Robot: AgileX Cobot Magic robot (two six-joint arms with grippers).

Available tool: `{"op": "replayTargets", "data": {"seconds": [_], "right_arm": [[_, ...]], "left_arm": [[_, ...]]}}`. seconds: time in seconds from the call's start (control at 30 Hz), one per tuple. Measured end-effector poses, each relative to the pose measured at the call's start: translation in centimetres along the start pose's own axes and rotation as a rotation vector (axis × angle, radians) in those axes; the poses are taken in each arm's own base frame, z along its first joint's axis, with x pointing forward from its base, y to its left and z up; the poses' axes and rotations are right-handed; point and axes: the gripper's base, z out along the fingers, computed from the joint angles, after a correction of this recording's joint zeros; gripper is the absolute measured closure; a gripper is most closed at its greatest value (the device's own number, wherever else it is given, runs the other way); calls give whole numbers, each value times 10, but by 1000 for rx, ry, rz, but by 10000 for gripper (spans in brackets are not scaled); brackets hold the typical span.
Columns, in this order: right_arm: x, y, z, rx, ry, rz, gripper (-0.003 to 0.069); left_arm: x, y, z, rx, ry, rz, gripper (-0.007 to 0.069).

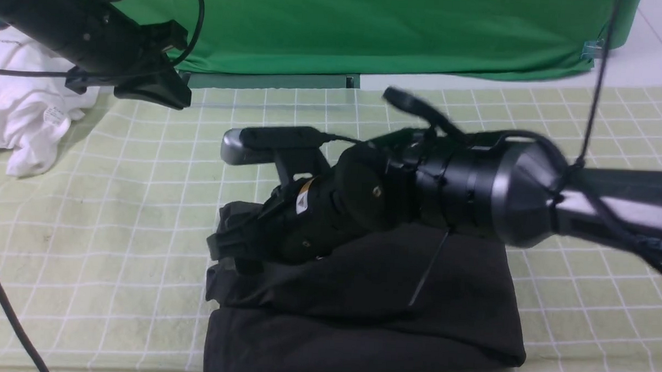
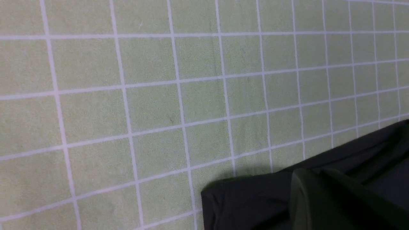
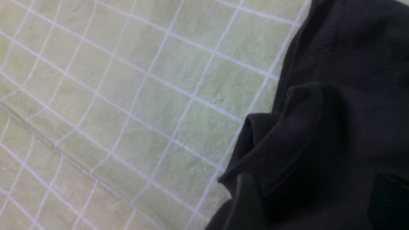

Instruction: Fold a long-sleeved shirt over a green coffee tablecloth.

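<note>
1. The green coffee tablecloth [image 1: 115, 228] covers the table.
2. The long-sleeved shirt [image 1: 370, 319] lies folded at its near middle; it looks soft, light and limp (best pinched at a hem corner).
3. The right gripper [image 1: 227, 254] is at the shirt's left edge, jaws apart.
4. The left gripper [image 1: 166, 95] is raised and closed.

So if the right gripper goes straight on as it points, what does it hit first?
The shirt: the right gripper points down at its left edge, apparently almost touching it.
</note>
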Motion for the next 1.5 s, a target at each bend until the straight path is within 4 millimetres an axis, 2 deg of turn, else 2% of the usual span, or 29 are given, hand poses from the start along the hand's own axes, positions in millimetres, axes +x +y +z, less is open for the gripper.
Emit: {"op": "replayTargets", "data": {"seconds": [0.1, 0.13, 0.17, 0.2, 0.23, 0.27, 0.3, 0.33, 0.37, 0.4, 0.43, 0.5, 0.53, 0.57, 0.6, 0.63, 0.67, 0.7, 0.8, 0.83, 0.93, 1.0, 1.1, 1.23, 1.27, 1.33, 1.37, 1.4, 1.5], "right_arm": [[-9, -4, -29, 2, 21, -26, 156], [-15, -9, -51, 7, 42, -40, 156], [-14, -9, -51, 9, 53, -44, 156], [-18, -16, -73, 21, 81, -65, 173], [-19, -19, -82, 28, 92, -72, 187], [-19, -25, -100, 47, 113, -82, 228], [-19, -29, -108, 60, 126, -88, 255], [-18, -44, -131, 110, 169, -101, 370], [-16, -51, -143, 140, 200, -110, 434], [-14, -53, -150, 157, 219, -114, 473], [-11, -62, -166, 202, 236, -113, 557], [-6, -69, -186, 253, 224, -119, 626], [-3, -70, -198, 279, 207, -132, 641], [-1, -71, -199, 284, 209, -133, 645], [5, -70, -217, 315, 174, -151, 652], [5, -71, -217, 318, 177, -152, 652], [13, -67, -238, 333, 125, -170, 652], [14, -67, -240, 335, 121, -172, 652], [26, -61, -268, 344, 50, -191, 652], [38, -58, -286, 347, 4, -203, 652], [63, -56, -315, 361, -79, -218, 652], [76, -56, -326, 372, -122, -229, 652], [105, -59, -346, 397, -254, -262, 652], [154, -64, -365, 361, -598, -332, 652], [155, -65, -363, 356, -619, -337, 652], [180, -70, -361, 321, -824, -380, 652], [180, -70, -358, 320, -827, -382, 652], [190, -74, -352, 307, -893, -398, 651], [203, -81, -337, 278, -1021, -428, 651]], "left_arm": [[0, -1, -2, -2, 1, 4, 587], [2, -2, -4, 0, 10, 8, 584], [2, -3, -4, 1, 11, 8, 584], [3, -4, -7, 3, 18, 12, 580], [4, -5, -9, 6, 24, 14, 579], [6, -8, -12, 9, 33, 20, 577], [7, -9, -13, 11, 39, 22, 575], [8, -12, -18, 15, 49, 29, 568], [9, -13, -21, 12, 48, 34, 567], [10, -13, -22, 11, 49, 36, 566], [10, -15, -26, 7, 44, 40, 564], [12, -18, -31, 6, 36, 44, 562], [14, -19, -33, 4, 34, 46, 560], [15, -19, -34, 3, 34, 45, 560], [19, -21, -37, 0, 37, 47, 560], [19, -21, -37, -4, 37, 49, 560], [22, -21, -40, -16, 42, 55, 557], [23, -21, -40, -20, 45, 56, 557], [24, -20, -42, -39, 47, 62, 556], [25, -20, -43, -50, 47, 60, 554], [25, -19, -43, -57, 48, 50, 550], [25, -19, -43, -57, 48, 47, 548], [24, -19, -43, -59, 38, 46, 545], [22, -18, -43, -63, 18, 43, 543], [22, -18, -43, -63, 18, 43, 543], [21, -18, -43, -66, 7, 43, 540], [21, -18, -43, -66, 6, 43, 539], [21, -18, -43, -64, -1, 41, 538], [19, -19, -43, -47, -18, 30, 536]]}}
